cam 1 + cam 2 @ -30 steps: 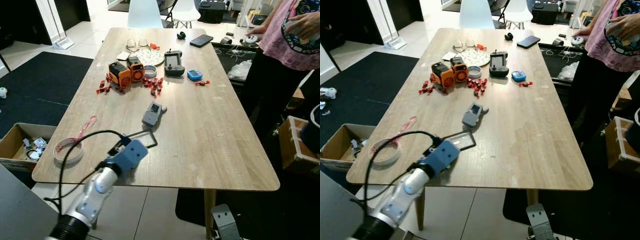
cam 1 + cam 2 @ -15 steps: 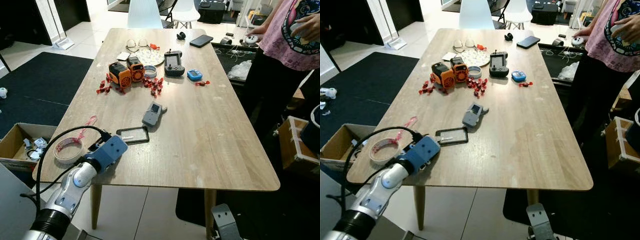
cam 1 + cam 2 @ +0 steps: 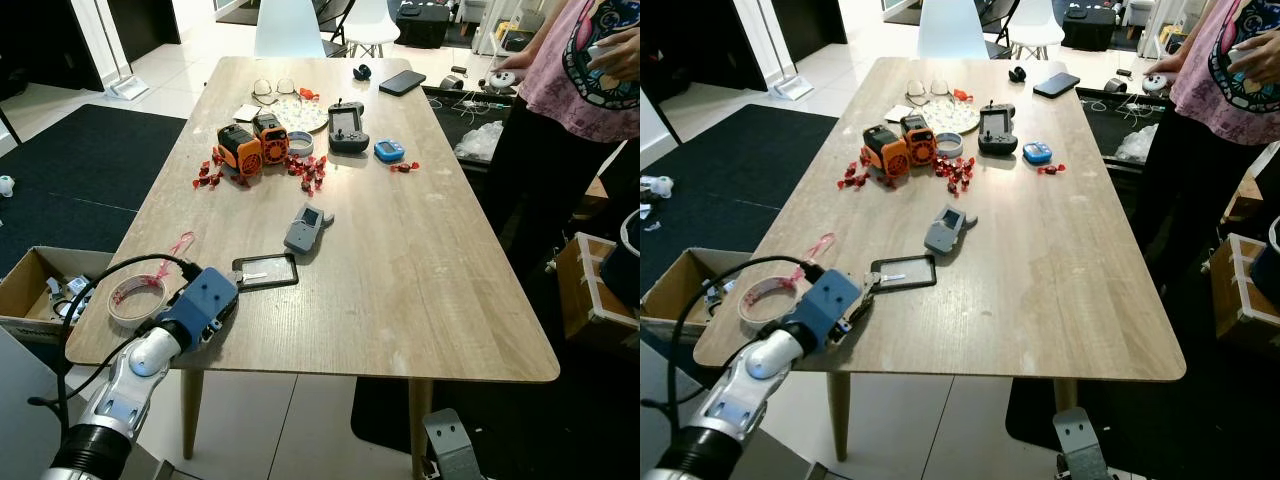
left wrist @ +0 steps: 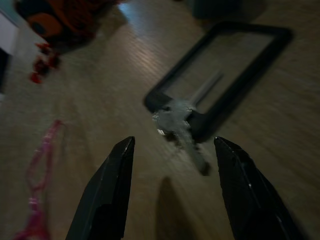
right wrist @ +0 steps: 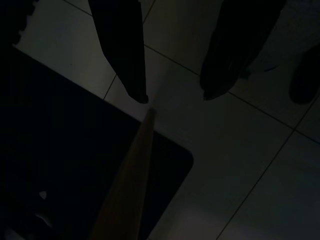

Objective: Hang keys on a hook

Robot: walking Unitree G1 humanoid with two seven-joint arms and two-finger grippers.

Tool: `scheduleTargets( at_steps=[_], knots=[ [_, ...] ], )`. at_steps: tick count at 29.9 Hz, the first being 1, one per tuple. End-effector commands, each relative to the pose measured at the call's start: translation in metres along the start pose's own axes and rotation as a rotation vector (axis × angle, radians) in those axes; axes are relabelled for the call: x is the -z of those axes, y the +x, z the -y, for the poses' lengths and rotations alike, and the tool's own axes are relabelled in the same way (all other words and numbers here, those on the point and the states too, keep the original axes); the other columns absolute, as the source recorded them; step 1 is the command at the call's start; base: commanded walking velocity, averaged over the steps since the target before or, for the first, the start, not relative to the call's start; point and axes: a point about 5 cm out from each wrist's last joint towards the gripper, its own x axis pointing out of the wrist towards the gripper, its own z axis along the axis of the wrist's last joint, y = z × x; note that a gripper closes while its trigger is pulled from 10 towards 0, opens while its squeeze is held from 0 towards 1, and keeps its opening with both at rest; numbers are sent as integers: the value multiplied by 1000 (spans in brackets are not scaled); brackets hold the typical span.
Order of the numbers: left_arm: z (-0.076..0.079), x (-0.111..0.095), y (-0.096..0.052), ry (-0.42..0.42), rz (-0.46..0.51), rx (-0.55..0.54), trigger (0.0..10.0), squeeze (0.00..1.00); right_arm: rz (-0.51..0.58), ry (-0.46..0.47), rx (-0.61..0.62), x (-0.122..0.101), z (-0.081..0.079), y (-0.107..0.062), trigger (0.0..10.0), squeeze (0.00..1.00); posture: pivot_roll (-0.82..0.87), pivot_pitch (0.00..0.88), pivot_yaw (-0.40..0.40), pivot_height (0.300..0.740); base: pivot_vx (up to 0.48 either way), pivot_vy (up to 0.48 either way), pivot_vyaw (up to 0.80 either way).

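The left gripper (image 4: 172, 192) hovers low over the table (image 3: 450, 280) near its front left corner, fingers (image 4: 107, 195) spread wide and holding nothing. Just beyond the fingertips lie the keys (image 4: 180, 131), partly on top of the near end of a black-framed card holder (image 3: 266, 270). A tape roll (image 3: 136, 299) sits by the left edge. The right gripper (image 5: 172, 95) hangs over the floor, fingers apart and empty.

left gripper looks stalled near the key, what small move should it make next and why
Probably ease the left gripper forward and down. Its fingers are open and empty, and the key lies just ahead of them, over the black frame's corner.
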Motion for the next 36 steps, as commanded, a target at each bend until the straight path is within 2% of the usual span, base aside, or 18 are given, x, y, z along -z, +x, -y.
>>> scheduleTargets(
  at_steps=[1, 7, 8, 9, 11, 14, 18, 25, 29, 36],
  knots=[
    [8, 7, -2, -40, -27, 30, 10000, 0, -25, -1, -1, 6, 1, -2, 10000, 0, 10, 91, -2, 740, 0, 0, 0],
    [8, 7, -2, -40, -27, 30, 10000, 0, -25, -1, -1, 6, 1, -2, 10000, 0, 10, 91, -2, 740, 0, 0, 0],
    [19, 7, -1, -217, -72, 113, 10000, 0, -22, 0, -3, 5, 0, -2, 10000, 0, 11, 97, 0, 740, 0, 0, 0],
    [27, 6, -1, -309, -94, 157, 10000, 0, -20, 1, -3, 5, 0, -2, 10000, 0, 11, 97, 0, 740, 0, 0, 0],
    [37, 5, 0, -414, -123, 200, 10000, 0, -19, 3, -3, 4, -1, -1, 10000, 0, 11, 98, 1, 740, 0, 0, 0],
    [46, 2, 3, -504, -142, 196, 10000, 0, -20, 4, -4, 5, -1, -2, 10000, 0, 10, 101, 1, 740, 0, 0, 0],
    [53, 0, 8, -564, -157, 160, 10000, 0, -20, 4, -3, 5, -1, -2, 10000, 0, 11, 102, 2, 740, 0, 0, 0],
    [45, -10, 16, -542, -127, 13, 10000, 0, -20, 6, -3, 5, -2, -2, 10000, 0, 13, 103, 3, 740, 0, 0, 0],
    [32, -14, 18, -498, -127, -145, 10000, 0, -19, 7, -3, 5, -2, -2, 10000, 0, 13, 102, 4, 740, 0, 0, 0],
    [32, -19, 17, -471, -89, -223, 10000, 0, -21, 7, -4, 5, -3, -2, 10000, 0, 14, 104, 3, 740, 0, 0, 0]
  ],
)
